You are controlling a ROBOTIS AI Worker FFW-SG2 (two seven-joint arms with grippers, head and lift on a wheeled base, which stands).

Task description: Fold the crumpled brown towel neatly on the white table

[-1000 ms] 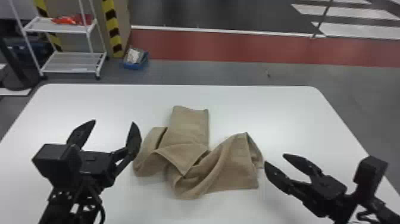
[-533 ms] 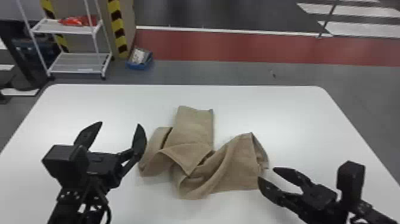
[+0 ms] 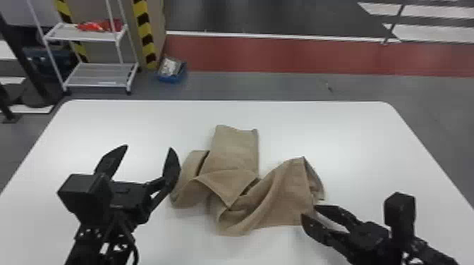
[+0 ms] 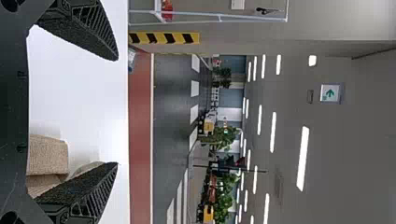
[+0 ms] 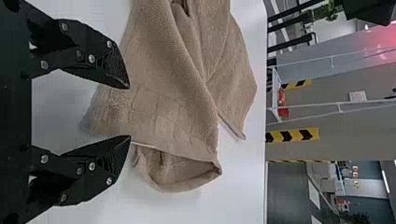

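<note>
Brown towel (image 3: 232,176): crumpled, mid-table, between grippers. Right gripper (image 3: 308,211) at its near right corner, fingers parted, nothing gripped. Left gripper (image 3: 150,148) just left of towel, fingers wide apart, empty. White table (image 3: 352,134) beneath. Beyond: white shelf rack (image 3: 98,74), blue bin (image 3: 171,76) on floor.

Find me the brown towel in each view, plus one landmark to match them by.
Head view: brown towel crumpled mid-table, between the left gripper and right gripper.
Left wrist view: part of the towel, showing between the open jaws, beside the one farther from the landmark.
Right wrist view: the towel, large, before the open jaws and past their tips.
Shared landmark: yellow-and-black striping, beyond the table.
</note>
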